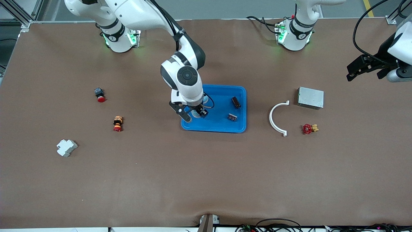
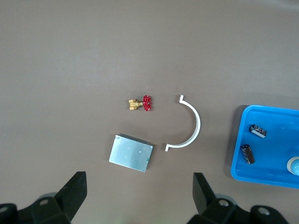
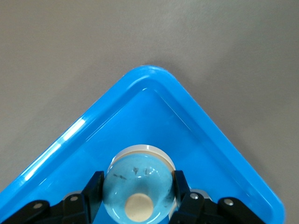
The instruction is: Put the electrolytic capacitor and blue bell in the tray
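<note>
The bright blue tray (image 1: 222, 125) lies mid-table. In it lies the dark electrolytic capacitor (image 1: 236, 102), also in the left wrist view (image 2: 247, 153). My right gripper (image 1: 194, 113) is shut on the pale blue bell (image 1: 197, 111), low inside the tray's corner toward the right arm's end. The right wrist view shows the bell's dome (image 3: 138, 186) between both black fingers (image 3: 96, 186) of the right gripper (image 3: 138, 184), over the tray floor (image 3: 196, 126). I cannot tell whether the bell touches the floor. My left gripper (image 1: 360, 69) waits open and empty (image 2: 138, 186) above the table's end.
A small black ridged part (image 1: 232, 117) lies in the tray. A white curved clip (image 1: 276, 119), a metal box (image 1: 310, 98) and a red valve (image 1: 309, 129) lie toward the left arm's end. Two red buttons (image 1: 99, 95) (image 1: 117, 124) and a white block (image 1: 66, 147) lie toward the right arm's end.
</note>
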{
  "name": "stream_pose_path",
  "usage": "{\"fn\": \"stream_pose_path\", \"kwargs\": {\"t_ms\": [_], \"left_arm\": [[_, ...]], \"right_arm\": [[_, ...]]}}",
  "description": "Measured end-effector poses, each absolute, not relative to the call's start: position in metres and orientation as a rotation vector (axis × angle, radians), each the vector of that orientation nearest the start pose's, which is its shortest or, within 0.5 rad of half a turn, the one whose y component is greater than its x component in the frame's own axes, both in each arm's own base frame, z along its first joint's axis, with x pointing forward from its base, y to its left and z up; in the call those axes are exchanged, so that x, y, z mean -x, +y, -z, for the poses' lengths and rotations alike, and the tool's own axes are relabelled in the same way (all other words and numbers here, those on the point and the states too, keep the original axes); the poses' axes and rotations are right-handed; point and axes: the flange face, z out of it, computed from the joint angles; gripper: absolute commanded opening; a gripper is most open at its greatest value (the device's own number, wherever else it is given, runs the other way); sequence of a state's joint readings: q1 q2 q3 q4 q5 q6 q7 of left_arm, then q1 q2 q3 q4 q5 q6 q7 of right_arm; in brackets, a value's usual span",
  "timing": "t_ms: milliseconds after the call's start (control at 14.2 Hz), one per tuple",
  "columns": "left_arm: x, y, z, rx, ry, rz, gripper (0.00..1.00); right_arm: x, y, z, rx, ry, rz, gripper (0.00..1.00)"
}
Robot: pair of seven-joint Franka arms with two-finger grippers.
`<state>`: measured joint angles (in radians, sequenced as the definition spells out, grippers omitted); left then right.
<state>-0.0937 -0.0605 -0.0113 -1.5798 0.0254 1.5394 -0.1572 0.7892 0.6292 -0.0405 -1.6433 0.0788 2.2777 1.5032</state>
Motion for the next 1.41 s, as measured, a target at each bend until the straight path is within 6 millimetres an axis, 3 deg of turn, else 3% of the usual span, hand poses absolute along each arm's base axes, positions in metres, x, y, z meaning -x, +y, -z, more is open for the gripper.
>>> {"fn": "stream_pose_path", "kwargs": {"t_ms": [281, 1406], "left_arm": [[-0.53, -0.054, -0.65, 3.117, -0.081, 0.038, 1.0], [-0.53, -0.058, -0.647, 3.117, -0.07, 0.03, 1.0]], "right_arm": [[-0.5, 0.472, -0.224, 2.878, 1.223, -0.046, 0.0], [-0.498, 0.475, -0.193, 2.857, 1.25, -0.031, 0.0]]}}
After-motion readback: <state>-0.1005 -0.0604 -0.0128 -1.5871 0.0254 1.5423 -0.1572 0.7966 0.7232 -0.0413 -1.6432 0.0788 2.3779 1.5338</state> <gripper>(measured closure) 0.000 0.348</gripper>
